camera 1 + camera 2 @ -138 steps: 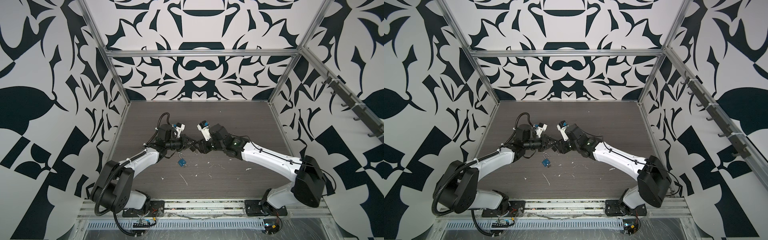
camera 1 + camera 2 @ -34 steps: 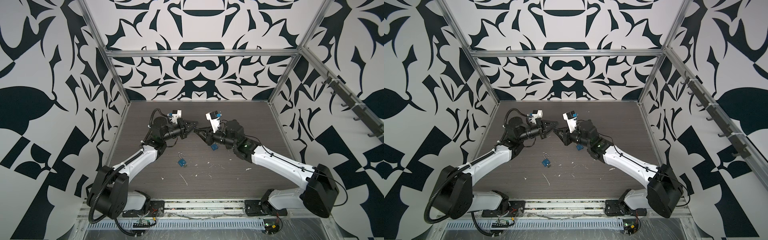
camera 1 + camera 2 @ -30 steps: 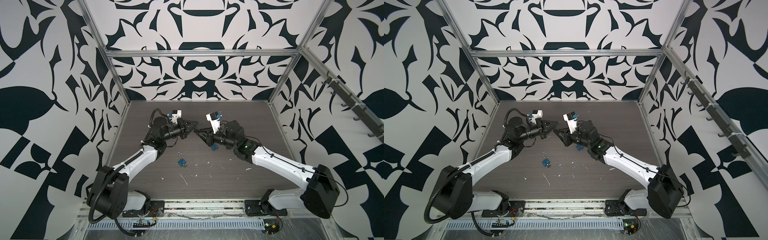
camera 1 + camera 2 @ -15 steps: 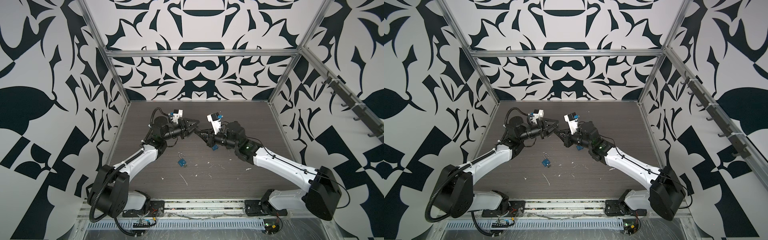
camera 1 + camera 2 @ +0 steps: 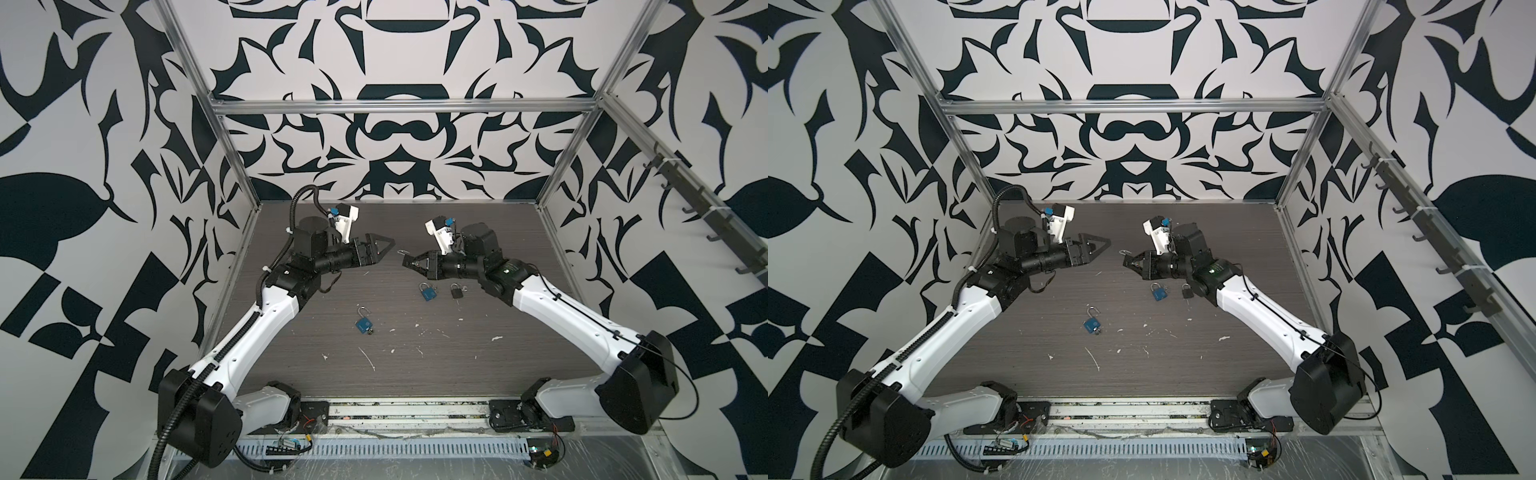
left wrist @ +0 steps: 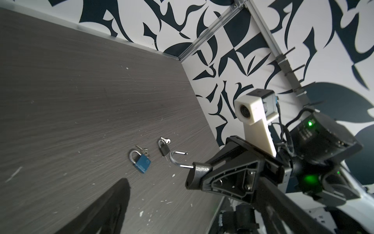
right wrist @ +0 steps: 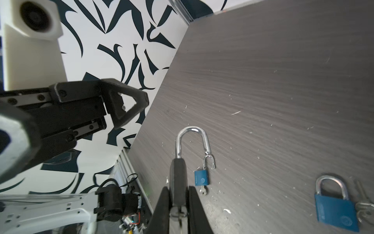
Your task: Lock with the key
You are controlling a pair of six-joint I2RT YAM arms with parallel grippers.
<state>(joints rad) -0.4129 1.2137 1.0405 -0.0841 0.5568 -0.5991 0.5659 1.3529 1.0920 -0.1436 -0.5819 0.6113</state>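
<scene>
The right gripper [image 7: 178, 191] is seen closed on the body of a dark padlock [image 7: 178, 174], whose silver shackle [image 7: 192, 137] is swung open and points out past the fingertips. Whether a key sits in this padlock cannot be told. The left gripper [image 5: 380, 250] is held with its jaws spread wide and nothing between them. It faces the right gripper across a gap above the far part of the table [image 5: 415, 374]. Below the right gripper, a closed blue padlock [image 5: 428, 293] and a small black padlock [image 5: 456, 291] are laid just beside each other on the table. Keys [image 7: 363, 208] are seen next to them in the wrist views. Nearer the middle of the table, well apart from both grippers, an open blue padlock [image 5: 363, 325] is found lying flat, with a key [image 7: 203, 190] lodged in its underside.
</scene>
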